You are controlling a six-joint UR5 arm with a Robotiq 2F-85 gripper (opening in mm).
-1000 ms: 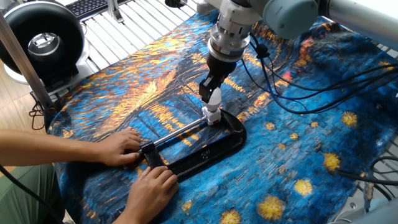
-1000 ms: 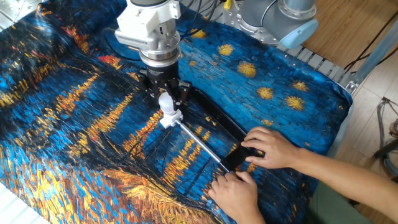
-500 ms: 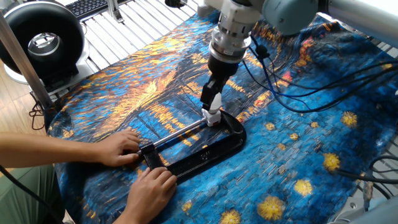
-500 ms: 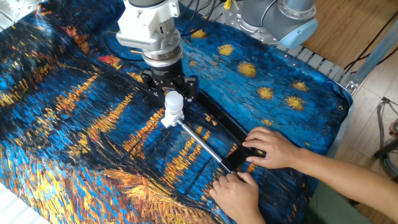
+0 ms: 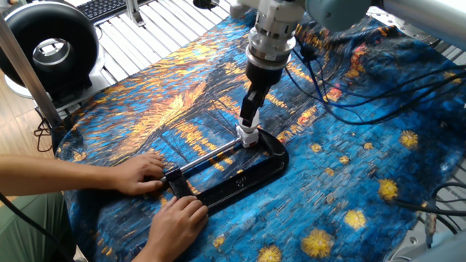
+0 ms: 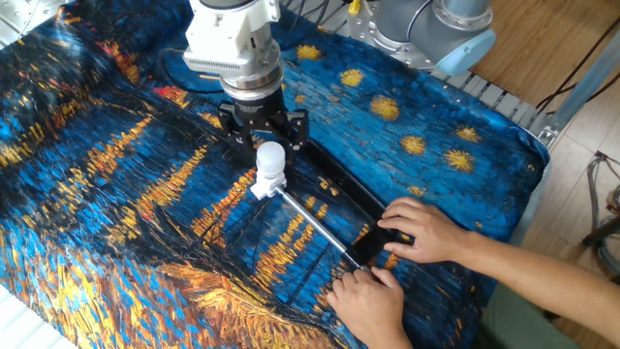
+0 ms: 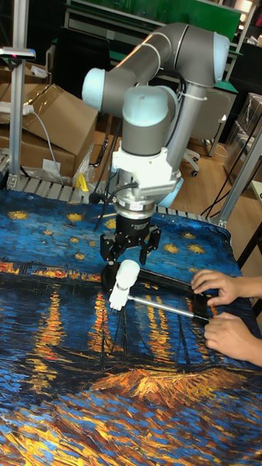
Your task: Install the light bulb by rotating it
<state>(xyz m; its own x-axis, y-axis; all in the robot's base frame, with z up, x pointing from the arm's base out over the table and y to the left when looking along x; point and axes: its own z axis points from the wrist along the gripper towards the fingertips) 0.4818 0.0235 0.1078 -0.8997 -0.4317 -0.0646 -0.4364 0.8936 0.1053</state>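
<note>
the gripper (image 6: 265, 136) is pointing straight down over the light bulb (image 6: 269, 158), and its two black fingers (image 6: 235, 134) are standing spread wide, one on each side of the bulb's round top with a visible gap, so nothing is being clamped. in the tall fixed view the same spread is showing, the fingers (image 7: 110, 246) flaring out above the bulb (image 7: 127, 275).

the bulb is sitting upright in the white square socket block (image 6: 264, 186), its short neck going down into the block. from one fixed view the bulb (image 5: 251, 118) is mostly hidden behind the dark gripper finger, and only its lower white part and the socket block (image 5: 247, 136) are showing.

the socket block is resting at the far end of a black clamp frame (image 5: 247, 180), and a silver rod (image 6: 315, 223) is running from the block toward the person. the person's two hands are pressing on the near end of the clamp: one hand (image 6: 418, 228) is lying over the black end piece, the other hand (image 6: 373, 301) is resting against the clamp's end just beside the rod.

everything is lying on a blue and orange painted tablecloth (image 6: 107, 194). a round black fan (image 5: 51, 47) is standing off the table's corner in one fixed view.
</note>
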